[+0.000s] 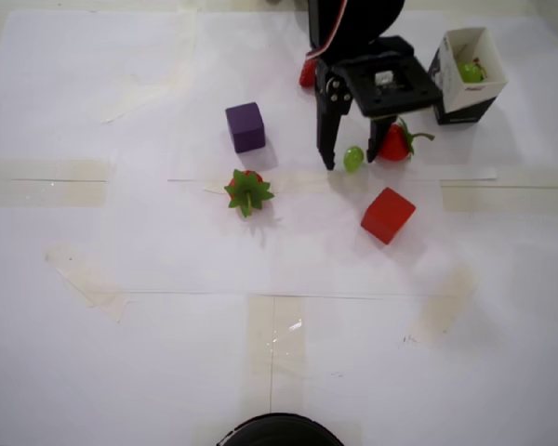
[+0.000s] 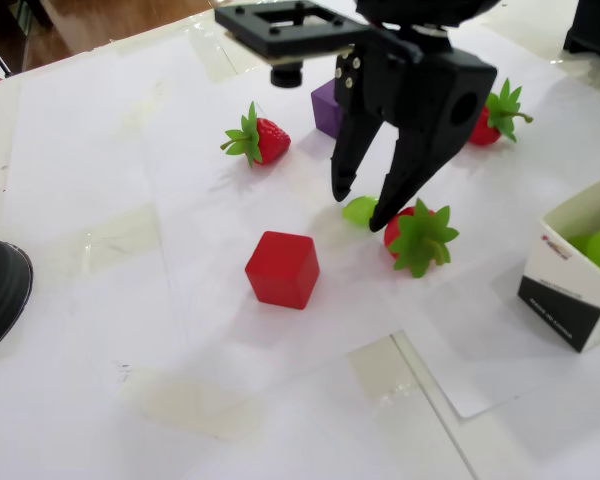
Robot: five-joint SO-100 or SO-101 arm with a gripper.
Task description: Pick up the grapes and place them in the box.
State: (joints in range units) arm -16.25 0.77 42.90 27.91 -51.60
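The gripper [image 1: 352, 162] is spread apart and straddles a grape [image 1: 353, 158] low over the desk [image 1: 149, 353], upper right of centre in the overhead view; in the fixed view the gripper [image 2: 360, 212] has one fingertip on each side of that grape [image 2: 358, 209], and whether either tip touches it is hard to judge from these angles. Just to the right of the grape in the overhead view lies a strawberry [image 1: 396, 142], close against the gripper's finger on that side (its leafy cap [image 2: 421, 240] faces the fixed camera). Below and to the right sits a red cube [image 1: 387, 215], apart from both. Further left in the overhead view are a purple cube [image 1: 245, 126] and, below it, a second strawberry [image 1: 248, 190]. A third strawberry [image 1: 306, 72] peeks out beside the arm near the top. The box [image 1: 468, 79] stands at the upper right of the overhead view, with another grape [image 1: 471, 71] inside it; the fixed view shows this box [image 2: 570, 290] at the right edge.
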